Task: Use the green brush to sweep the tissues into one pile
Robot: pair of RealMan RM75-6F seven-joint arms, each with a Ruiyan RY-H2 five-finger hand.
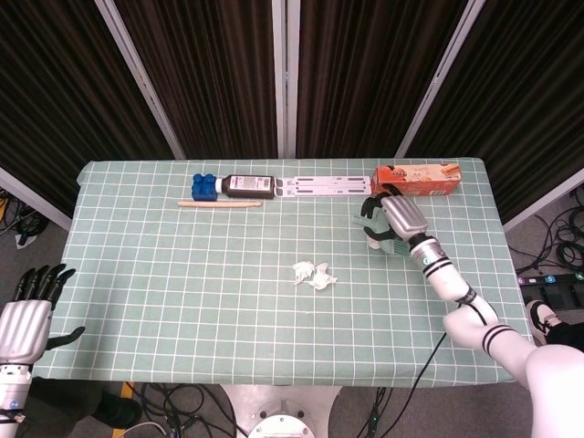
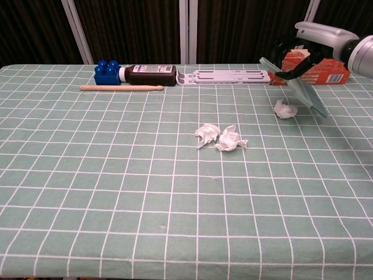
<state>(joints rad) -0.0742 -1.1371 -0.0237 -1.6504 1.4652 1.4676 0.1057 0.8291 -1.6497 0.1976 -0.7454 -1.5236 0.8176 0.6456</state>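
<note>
Box [image 2: 317,67] behind brush [image 2: 303,90]; bottle [image 2: 148,74] far left.

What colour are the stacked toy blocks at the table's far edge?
Blue. The toy blocks show best in the chest view, beside the dark bottle.

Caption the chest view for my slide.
Right robot hand holds the green brush tilted just beside a lone tissue, with two crumpled tissues mid-table.

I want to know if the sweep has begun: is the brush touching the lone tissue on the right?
Apart. In the chest view the brush, held by the right hand, hangs tilted just right of the tissue, with tablecloth showing between them.
</note>
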